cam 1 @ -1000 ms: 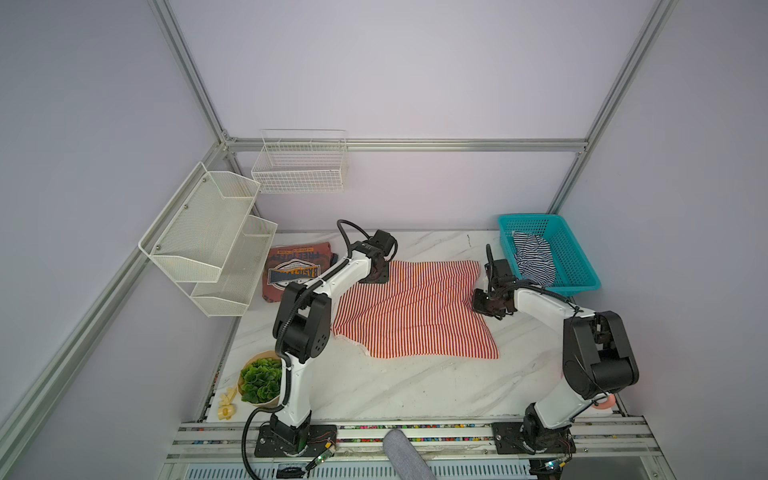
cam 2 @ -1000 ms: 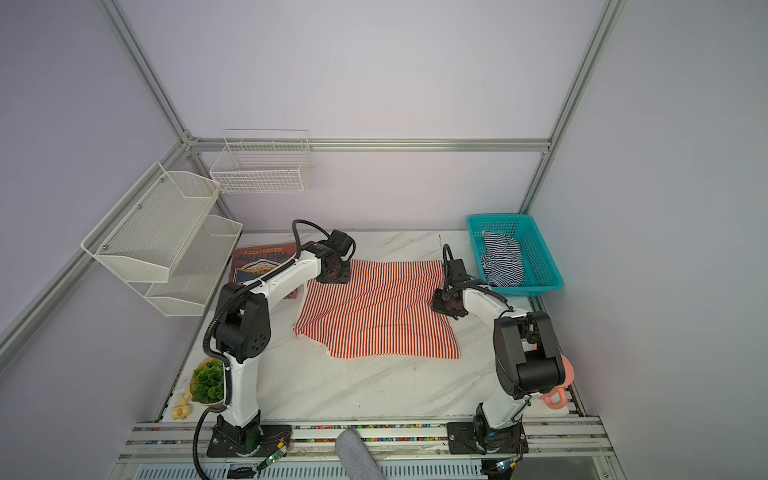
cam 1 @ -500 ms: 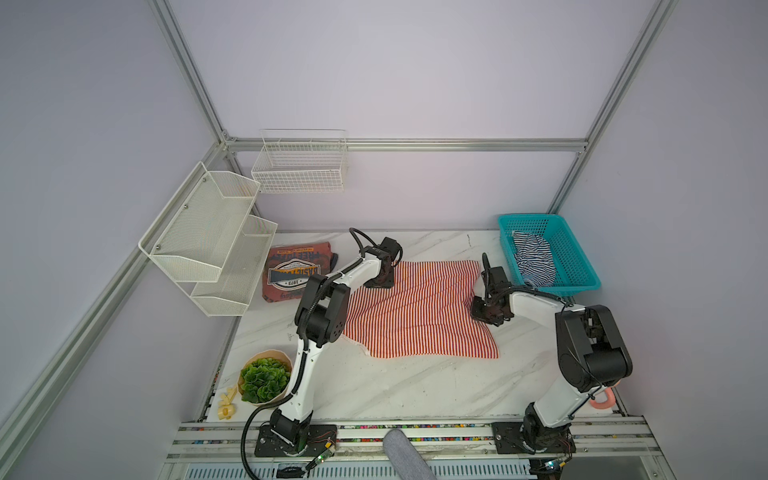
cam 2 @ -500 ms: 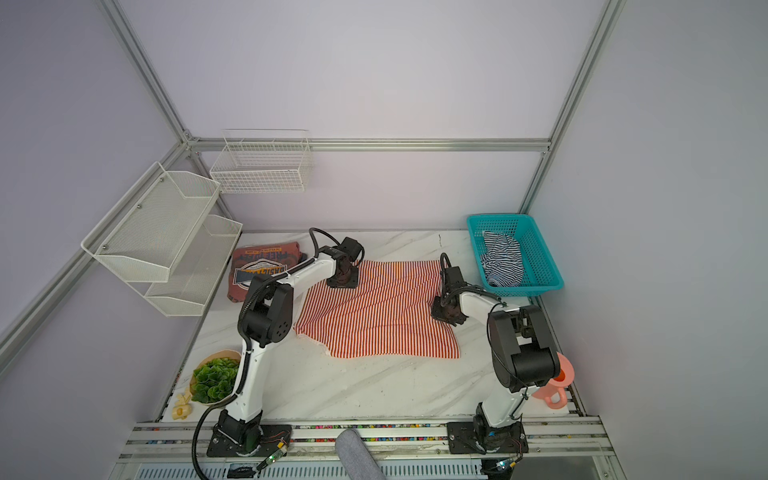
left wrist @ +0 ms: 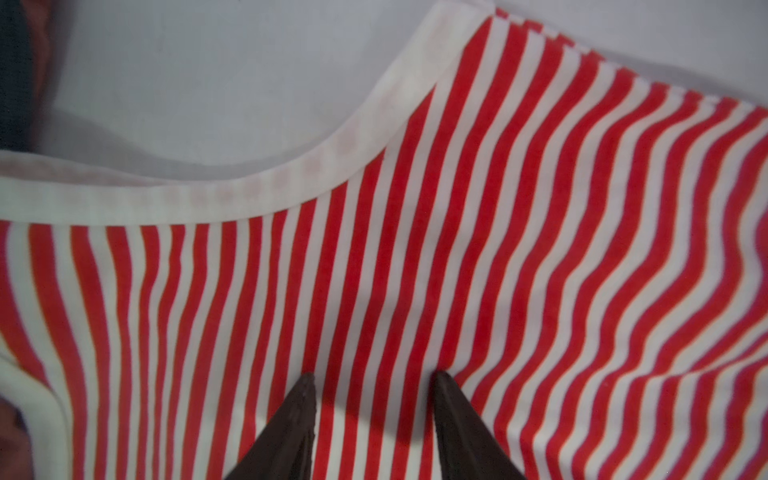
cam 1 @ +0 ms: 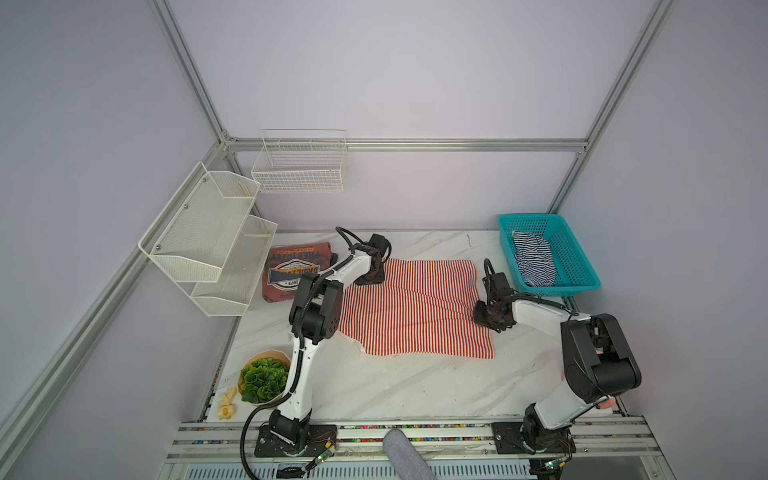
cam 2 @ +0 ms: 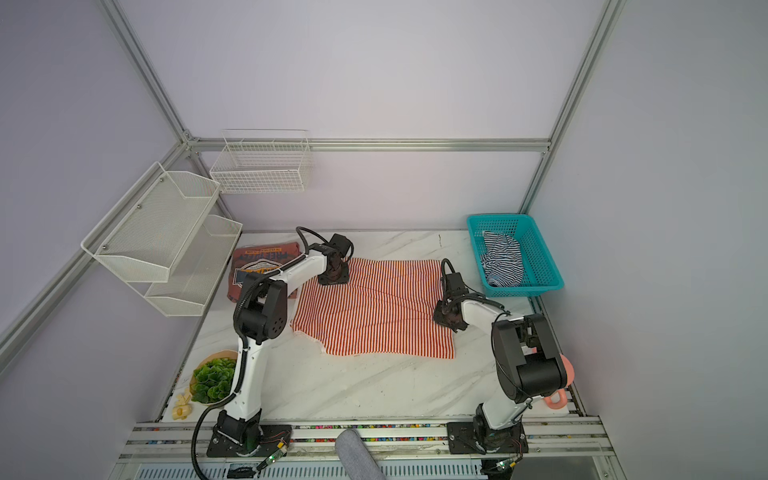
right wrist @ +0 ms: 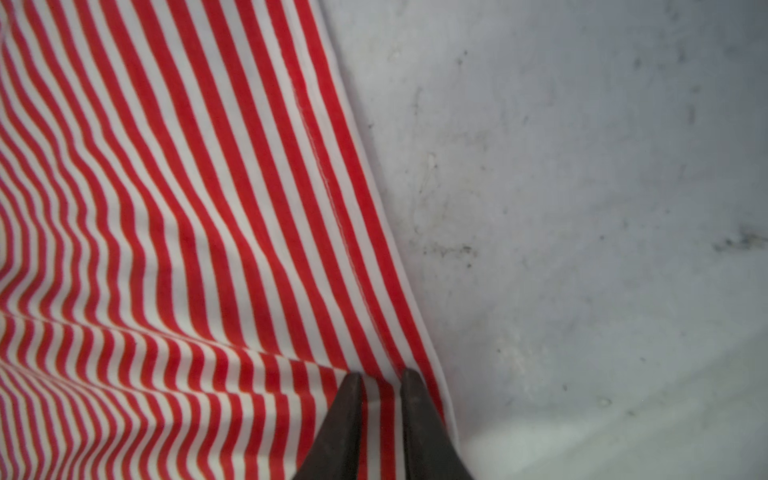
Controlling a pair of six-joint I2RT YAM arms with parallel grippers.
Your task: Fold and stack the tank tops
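The only legible print is "1973", upside down in a top view, on the badge of the rust-red shirt; its other lettering is too small.

Both top views look steeply down from high above and well behind the left gripper and right gripper, far back, sharing nearly the whole table. The left wrist camera sits just behind its gripper, facing along the jaws, very close to the red-and-white striped tank top. The right wrist camera sits likewise, showing the same top's hem and bare table beside the jaws
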